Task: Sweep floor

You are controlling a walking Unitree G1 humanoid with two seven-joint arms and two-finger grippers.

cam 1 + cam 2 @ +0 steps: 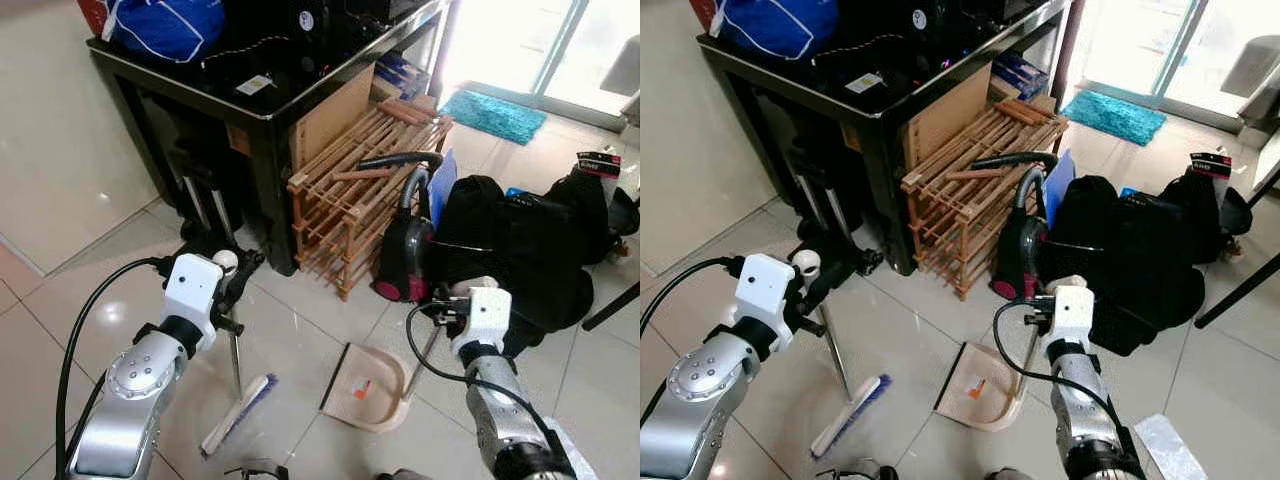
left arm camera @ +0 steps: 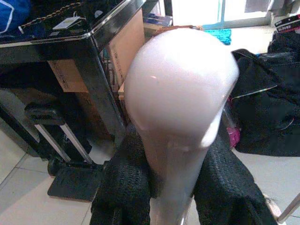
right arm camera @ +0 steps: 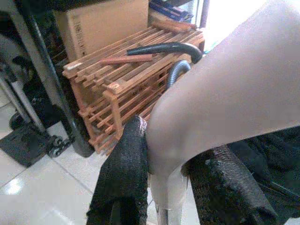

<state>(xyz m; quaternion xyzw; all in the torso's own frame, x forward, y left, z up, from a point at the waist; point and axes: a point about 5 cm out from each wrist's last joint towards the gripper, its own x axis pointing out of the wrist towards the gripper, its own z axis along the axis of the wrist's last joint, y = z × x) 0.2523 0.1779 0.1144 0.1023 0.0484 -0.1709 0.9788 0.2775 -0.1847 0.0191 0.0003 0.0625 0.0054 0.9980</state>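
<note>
Black tabletop [image 1: 300, 85] carried a blue bag [image 1: 165, 25] and dark clutter. Cardboard sheet [image 1: 330, 115] leaned against its side. Wooden rack [image 1: 350, 200] stood tilted just beside it. Vacuum [image 1: 405, 250] with black hose touched the rack's near end. Black bags [image 1: 530, 250] were heaped beside the vacuum. Teal mat [image 1: 495, 115] lay by the glass door. Hand trolley stood under the table.

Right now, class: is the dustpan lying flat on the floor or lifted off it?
Flat: the dustpan rests on the floor tiles, handle rising to the right gripper.
</note>
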